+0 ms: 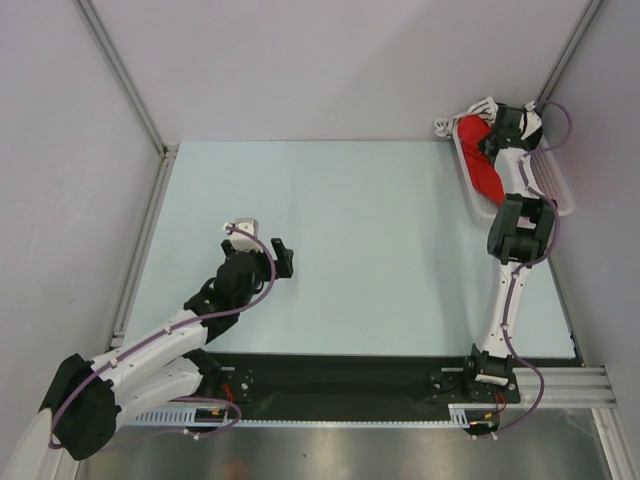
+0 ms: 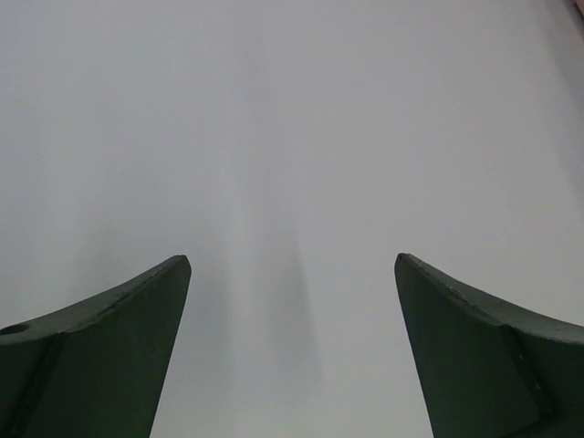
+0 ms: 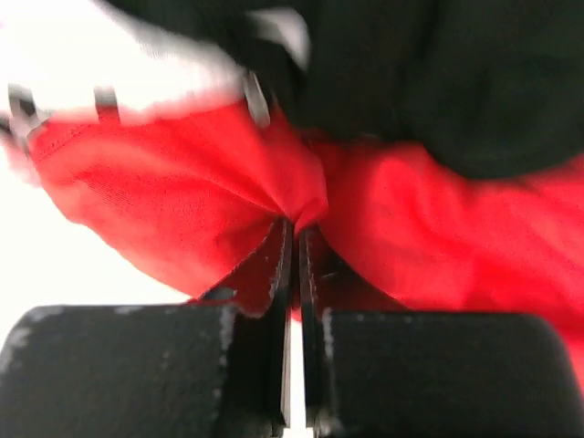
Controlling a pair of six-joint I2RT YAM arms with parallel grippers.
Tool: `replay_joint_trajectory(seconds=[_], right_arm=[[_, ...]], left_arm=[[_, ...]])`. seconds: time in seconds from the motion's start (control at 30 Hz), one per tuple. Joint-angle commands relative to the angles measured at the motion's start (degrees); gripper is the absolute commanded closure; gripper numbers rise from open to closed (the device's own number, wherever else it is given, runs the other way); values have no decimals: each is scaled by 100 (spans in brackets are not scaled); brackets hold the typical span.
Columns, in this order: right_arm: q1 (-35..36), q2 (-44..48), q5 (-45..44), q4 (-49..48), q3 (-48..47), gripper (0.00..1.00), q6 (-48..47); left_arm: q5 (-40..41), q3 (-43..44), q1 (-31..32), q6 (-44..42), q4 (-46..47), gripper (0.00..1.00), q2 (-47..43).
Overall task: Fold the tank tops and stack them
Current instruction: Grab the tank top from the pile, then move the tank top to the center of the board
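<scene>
The red tank top point(image 1: 483, 170) is in the upper right of the top view. It lies bunched up in a white basket point(image 1: 556, 192), along the basket's left side. The basket sits at the far right corner of the bench point(image 1: 350, 230).

The right arm point(image 1: 505, 290) reaches from the bottom of the picture up to the basket. Its tip is down at the top end of the red cloth. In the right wrist view the right jaws are pressed together on the red tank top point(image 3: 164, 201). The two black fingers point(image 3: 137, 365) have only a thin slit between them, and a fold of red cloth is pinched right there. The cloth puffs out on both sides of the pinch. White bits of a black-striped cloth show blurry at the upper left. A dark shape fills the upper right, and it is too blurry to tell what it is.

The left arm point(image 1: 160, 340) is in the lower left of the top view, well apart from the basket and the tank top. The left jaws are wide apart and hold nothing. In the left wrist view the two dark fingers point(image 2: 109, 347) stick up from the bottom corners, with only the pale wall point(image 2: 292, 137) between them.
</scene>
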State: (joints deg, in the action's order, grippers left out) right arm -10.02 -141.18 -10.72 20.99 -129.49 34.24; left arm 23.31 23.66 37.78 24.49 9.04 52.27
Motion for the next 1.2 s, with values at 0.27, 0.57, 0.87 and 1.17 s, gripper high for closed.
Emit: replay_joint_trajectory(seconds=[0.27,0.57,0.87,1.17], right_arm=[[985,4280,485,-1017,1899,100,-682],[545,6829,4277,-1097,3025,100,189],[862,9537,4658,-537,4740,100,-435],[862,10445,6187,-649,6644,100,-40]], left_arm=[[-125,69,-25,-111,221,1,-147],[-142,7,-25,-190,292,2,-252],[-169,-54,-25,-243,283,2,-454],[-1652,-203,45,-454,801,0,-902]])
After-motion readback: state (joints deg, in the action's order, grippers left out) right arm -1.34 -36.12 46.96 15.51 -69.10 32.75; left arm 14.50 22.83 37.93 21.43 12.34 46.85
